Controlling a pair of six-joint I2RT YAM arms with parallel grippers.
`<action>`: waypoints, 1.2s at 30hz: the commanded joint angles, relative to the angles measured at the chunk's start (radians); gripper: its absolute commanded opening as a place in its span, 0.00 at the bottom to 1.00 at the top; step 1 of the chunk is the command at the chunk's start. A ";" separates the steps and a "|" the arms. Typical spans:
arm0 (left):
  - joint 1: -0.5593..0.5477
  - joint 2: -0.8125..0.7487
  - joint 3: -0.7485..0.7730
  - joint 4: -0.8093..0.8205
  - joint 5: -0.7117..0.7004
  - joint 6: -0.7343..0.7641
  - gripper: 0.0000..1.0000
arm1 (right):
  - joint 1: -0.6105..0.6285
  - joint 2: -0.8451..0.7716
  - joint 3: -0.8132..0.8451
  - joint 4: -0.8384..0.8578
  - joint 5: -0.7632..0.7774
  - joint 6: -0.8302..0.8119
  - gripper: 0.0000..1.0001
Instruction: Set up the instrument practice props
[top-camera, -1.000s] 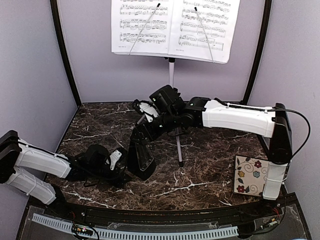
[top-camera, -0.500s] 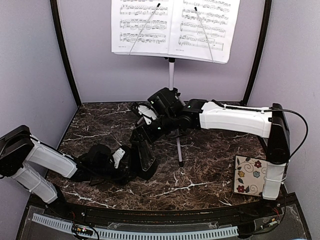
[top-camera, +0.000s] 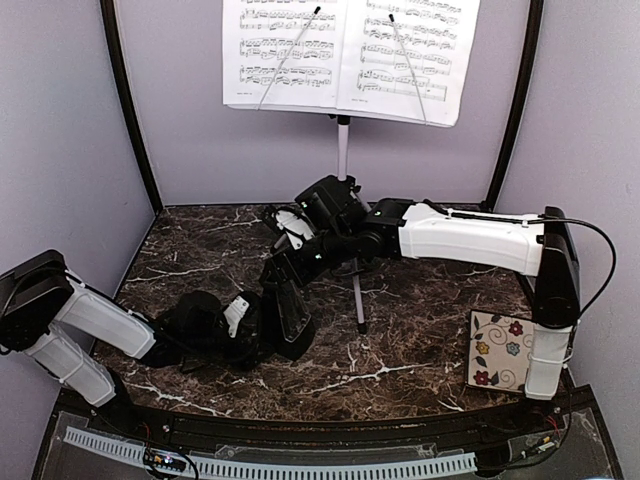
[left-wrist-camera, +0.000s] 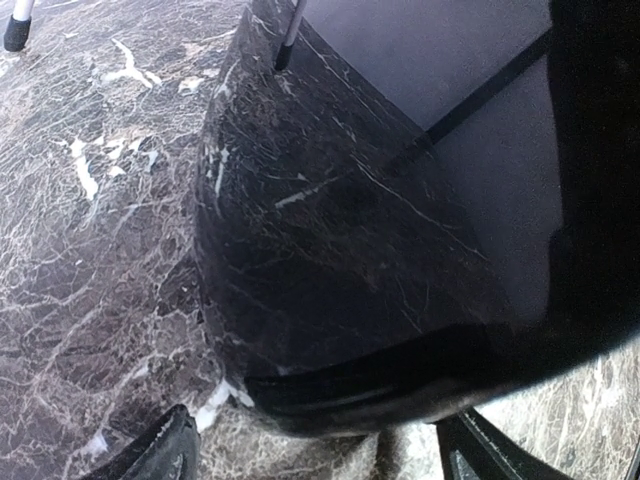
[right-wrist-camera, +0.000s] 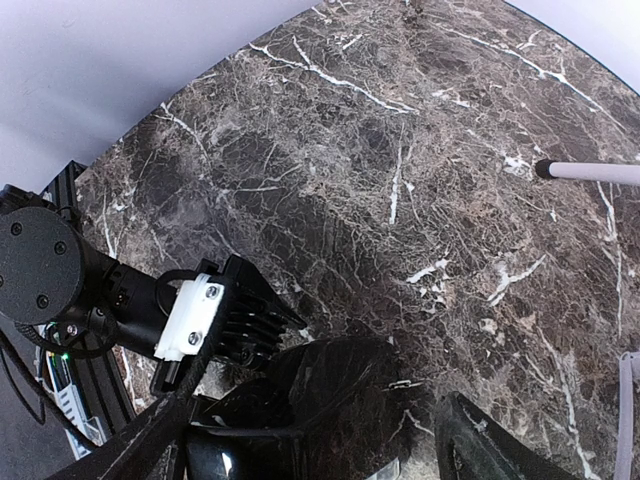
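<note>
The white music stand's silver pole (top-camera: 343, 150) rises at the back, its desk hidden behind two printed music sheets (top-camera: 285, 50) (top-camera: 410, 55). The black pyramid metronome (top-camera: 285, 315) stands on the marble tabletop left of the tripod. My left gripper (top-camera: 255, 325) lies low at its base, open, and the glossy metronome (left-wrist-camera: 350, 250) fills the view beyond the left gripper's (left-wrist-camera: 320, 460) spread fingers. My right gripper (top-camera: 290, 270) reaches down over the top of the metronome (right-wrist-camera: 340, 400). This right gripper (right-wrist-camera: 310, 450) is open, with a gap showing beside one finger.
A floral-patterned tile (top-camera: 503, 350) leans at the right edge by the right arm's base. A tripod leg (top-camera: 358, 295) slants down just right of the metronome, with its black end (right-wrist-camera: 590, 172) on the marble. Purple walls close in the back and both sides.
My left arm has slid right, bringing its gripper up to the metronome's base. The right gripper has dropped slightly over the top, its jaws a little narrower.
</note>
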 joint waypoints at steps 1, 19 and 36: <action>-0.004 0.009 -0.017 0.014 -0.031 -0.016 0.82 | 0.004 0.020 0.005 0.011 0.005 -0.003 0.85; -0.004 0.007 -0.020 0.025 -0.016 0.003 0.65 | 0.004 0.015 -0.001 0.016 0.003 -0.005 0.84; -0.004 -0.015 -0.033 0.025 0.005 0.036 0.58 | 0.004 0.012 0.000 0.026 -0.015 -0.022 0.79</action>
